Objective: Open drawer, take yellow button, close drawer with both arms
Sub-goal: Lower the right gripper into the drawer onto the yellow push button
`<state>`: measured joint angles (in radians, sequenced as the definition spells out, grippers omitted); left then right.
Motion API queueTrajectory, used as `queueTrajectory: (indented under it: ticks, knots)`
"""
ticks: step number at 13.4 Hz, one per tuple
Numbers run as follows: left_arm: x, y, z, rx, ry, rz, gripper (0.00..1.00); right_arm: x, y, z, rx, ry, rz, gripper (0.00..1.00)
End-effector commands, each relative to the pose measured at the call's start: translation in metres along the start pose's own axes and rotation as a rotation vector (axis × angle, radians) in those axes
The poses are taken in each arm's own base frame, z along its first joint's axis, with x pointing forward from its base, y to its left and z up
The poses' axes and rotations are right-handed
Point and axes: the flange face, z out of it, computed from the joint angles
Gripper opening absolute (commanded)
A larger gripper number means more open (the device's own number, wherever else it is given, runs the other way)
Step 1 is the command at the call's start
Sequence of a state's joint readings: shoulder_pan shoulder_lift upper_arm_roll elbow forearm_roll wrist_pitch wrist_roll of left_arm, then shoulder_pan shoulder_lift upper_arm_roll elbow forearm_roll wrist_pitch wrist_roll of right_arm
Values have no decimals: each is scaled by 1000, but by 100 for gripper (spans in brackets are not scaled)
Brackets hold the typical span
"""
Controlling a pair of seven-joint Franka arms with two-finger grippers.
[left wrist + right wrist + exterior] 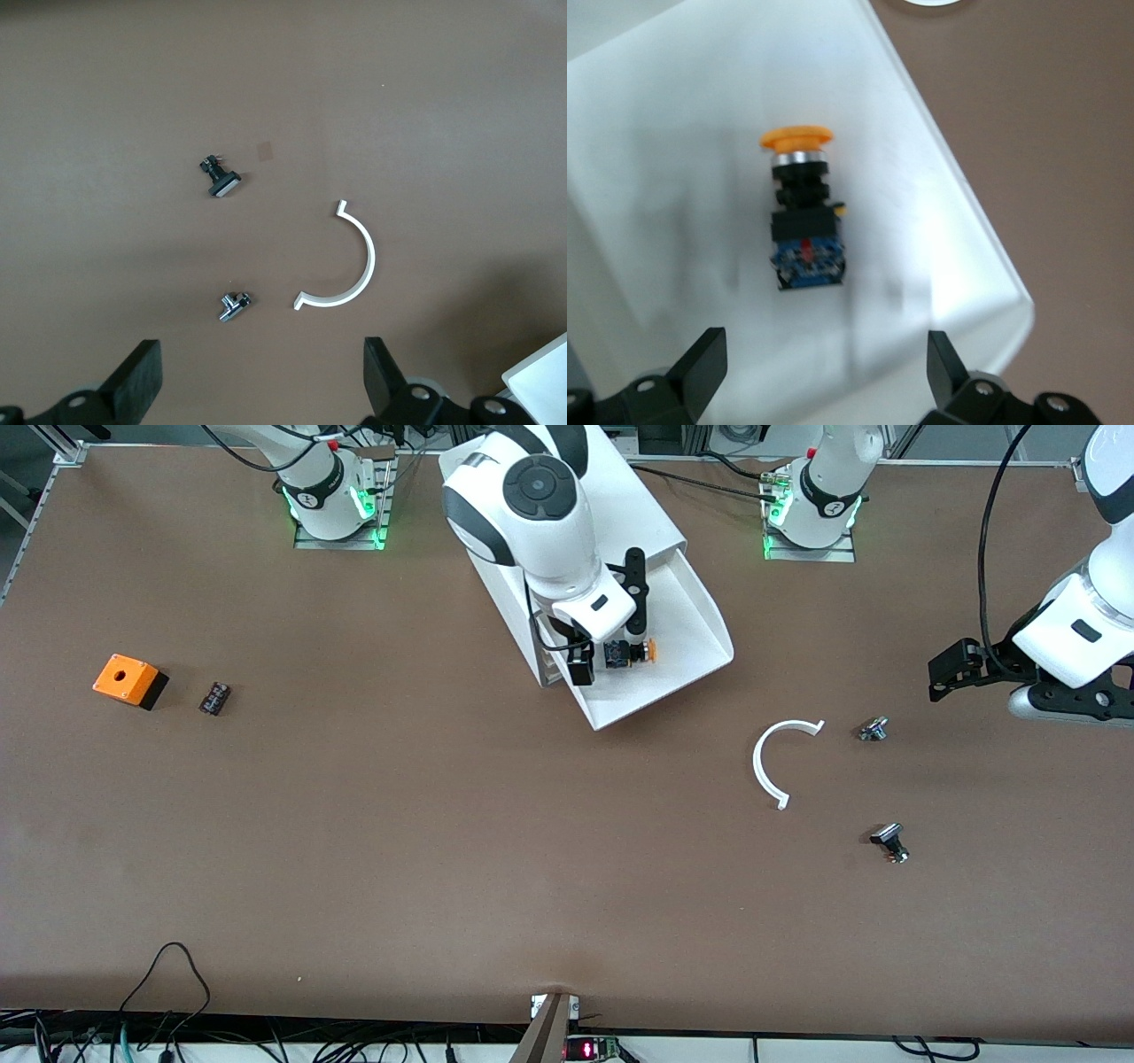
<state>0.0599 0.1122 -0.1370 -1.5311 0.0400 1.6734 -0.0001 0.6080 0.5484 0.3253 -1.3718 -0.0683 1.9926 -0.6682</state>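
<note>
Our right pincer (609, 615) hangs just above the middle of the front view, over the pulled-out drawer (691, 624), and its jaws are spread wide with nothing in them. In the right wrist view the two fingers (700, 367) show at the bottom of the frame, one on each side, and the button (802, 212) lies in the middle between them, flat on the drawer floor with its orange cap toward the top of the frame.

Our left pincer (952, 669) waits at the right edge of the front view, over the bare bench (443, 850), also wide open and empty.

Now from big to small. The bench fills nearly every picture. The white cabinet (620, 509) sits at the top middle of the front view, with its top drawer open. The orange box (127, 679) is at the left of that view. A white curved piece (772, 762) lies right of the middle. Three small dark parts are there too, one by the box (214, 697) and two at the right (873, 729) (890, 841).

We think the next step is going down and closing on the button. The button is lying on its side and is round, so it could roll or slip away if we pinch it off its middle. The drawer floor looks smooth, so a push could slide it. If we come down too far, our fingers could hit the drawer.
</note>
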Motion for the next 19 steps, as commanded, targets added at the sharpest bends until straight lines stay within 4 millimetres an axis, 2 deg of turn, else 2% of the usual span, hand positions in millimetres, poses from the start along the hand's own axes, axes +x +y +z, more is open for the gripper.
queueTrajectory:
  ticks: [1, 3, 5, 8, 11, 12, 14, 15, 17, 19]
  knots:
    - [-3, -7, -5, 22, -10, -30, 100, 24, -13, 4, 8, 21, -29, 100]
    - [-11, -10, -12, 23, -5, -45, 100, 32, -19, 12, 15, 17, -19, 100]
    - [-20, -6, -6, 23, -34, -60, 100, 39, -26, 27, 22, 4, -22, 100]
    - [-35, -20, -1, -22, -51, -120, 100, 40, -27, 43, 11, -26, -31, 100]
    - [-36, -20, 0, -22, -53, -121, 100, 41, -27, 50, 3, -25, -33, 97]
    - [-36, -20, 0, -22, -54, -120, 100, 41, -27, 50, 2, -26, -34, 90]
    - [-35, -21, -1, -22, -53, -120, 100, 43, -27, 48, -2, -23, -36, 62]
    - [-34, -21, -1, -22, -53, -119, 100, 46, -29, 45, -18, -28, -49, 53]
    - [-33, -18, -2, -23, -48, -108, 100, 46, -27, 39, -39, -37, -57, 41]
    - [-33, -17, -4, -23, -43, -104, 100, 46, -26, 36, -42, -34, -50, 34]
